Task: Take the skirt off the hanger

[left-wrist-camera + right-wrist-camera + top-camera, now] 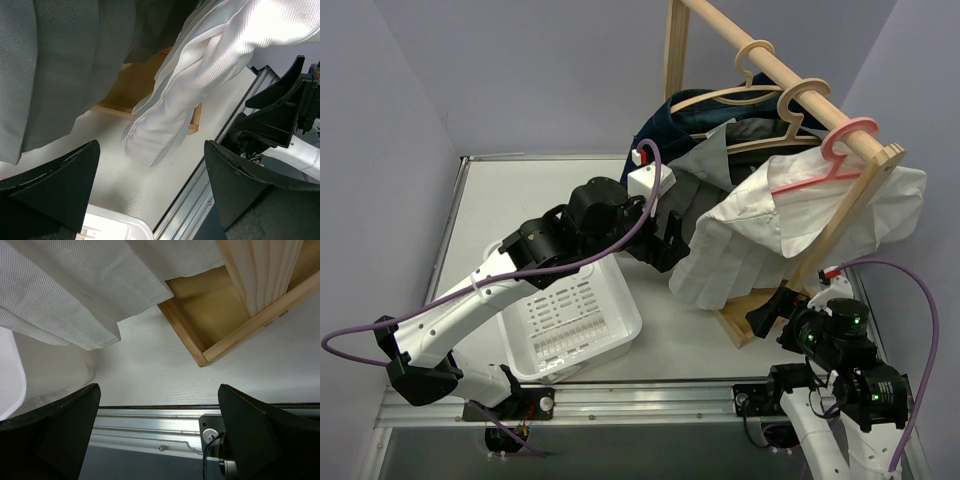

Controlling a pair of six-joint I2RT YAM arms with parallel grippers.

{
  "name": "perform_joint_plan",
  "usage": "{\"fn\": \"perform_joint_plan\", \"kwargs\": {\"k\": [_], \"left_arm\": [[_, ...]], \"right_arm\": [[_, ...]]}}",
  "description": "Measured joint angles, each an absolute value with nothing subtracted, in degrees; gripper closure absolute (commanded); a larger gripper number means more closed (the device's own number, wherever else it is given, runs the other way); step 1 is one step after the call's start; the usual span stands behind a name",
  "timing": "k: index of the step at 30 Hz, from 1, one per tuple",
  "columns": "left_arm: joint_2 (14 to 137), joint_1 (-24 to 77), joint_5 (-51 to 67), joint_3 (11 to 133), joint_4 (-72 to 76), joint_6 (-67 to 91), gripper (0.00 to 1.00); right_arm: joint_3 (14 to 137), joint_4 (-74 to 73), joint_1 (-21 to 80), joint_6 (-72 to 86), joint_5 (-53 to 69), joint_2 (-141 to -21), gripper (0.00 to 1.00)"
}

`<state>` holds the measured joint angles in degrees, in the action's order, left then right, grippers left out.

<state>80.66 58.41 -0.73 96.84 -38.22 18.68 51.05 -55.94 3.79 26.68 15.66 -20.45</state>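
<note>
Reaching toward the rack, my left pincer (670,245) is spread wide with nothing between its fingers. My right pincer (768,315) is also spread and empty, low over the bench (500,200) by the rack's wooden foot (200,335).

The grey skirt (698,198) hangs just beyond and above my left pincer. In that wrist's view its pleated cloth (60,65) fills the space up and to the left of the fingers, and the hem drops close to the left finger (75,175) without touching it. Its long axis runs straight down from a wooden hanger (765,143) on the rail, though I cannot see where cloth meets hanger.

A white skirt (790,215) hangs just right of the grey one, and its hem (165,125) dangles straight ahead of the gap.

My left arm is much the nearer; my right one sits well apart, on the far side of the white skirt. I judge the coming move must shift my left pincer ahead, so that it closes on the white hem rather than grey cloth.
</note>
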Motion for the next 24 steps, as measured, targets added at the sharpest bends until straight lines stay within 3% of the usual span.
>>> {"fn": "perform_joint_plan", "kwargs": {"k": [24], "left_arm": [[81.1, 58.4, 3.7, 97.6, -36.4, 18.8, 0.06]], "right_arm": [[51.0, -56.0, 3.8, 26.7, 16.6, -20.0, 0.00]]}}
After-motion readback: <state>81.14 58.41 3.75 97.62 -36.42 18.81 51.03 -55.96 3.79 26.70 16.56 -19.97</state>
